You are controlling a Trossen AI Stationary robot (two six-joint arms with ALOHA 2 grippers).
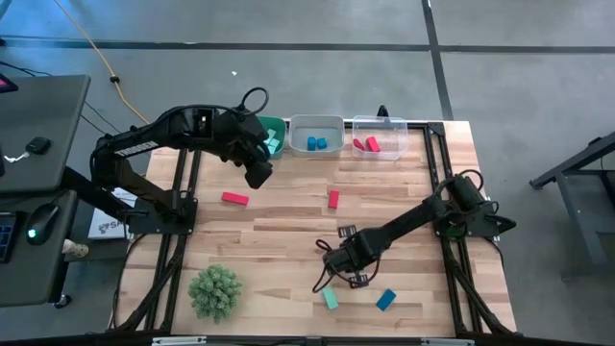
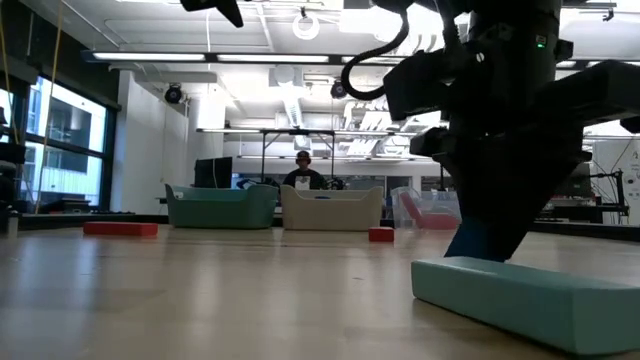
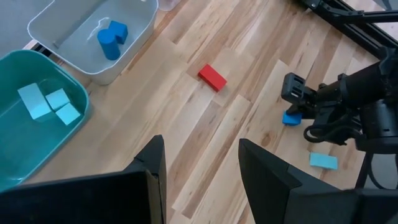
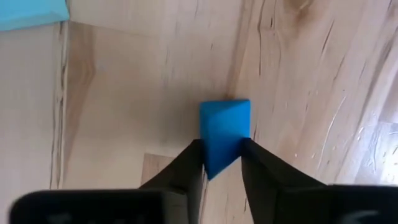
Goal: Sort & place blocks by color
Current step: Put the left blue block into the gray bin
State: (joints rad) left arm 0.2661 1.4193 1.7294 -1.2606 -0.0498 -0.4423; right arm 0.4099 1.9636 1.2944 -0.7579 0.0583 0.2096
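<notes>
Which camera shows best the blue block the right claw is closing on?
The right wrist view: the blue block fills its centre, between the right claw fingers. High view hides it under the arm; left wrist shows a sliver; low view, a dark patch.

Bright, even overhead light across the wooden table [image 1: 288, 231], soft faint shadows under the arms, ceiling strip lights [image 2: 170, 56] glaring in the low view, daylight through windows [image 2: 60, 150] at its left, near teal block [image 2: 530, 295] soft, wrist close-up slightly blurred.
</notes>
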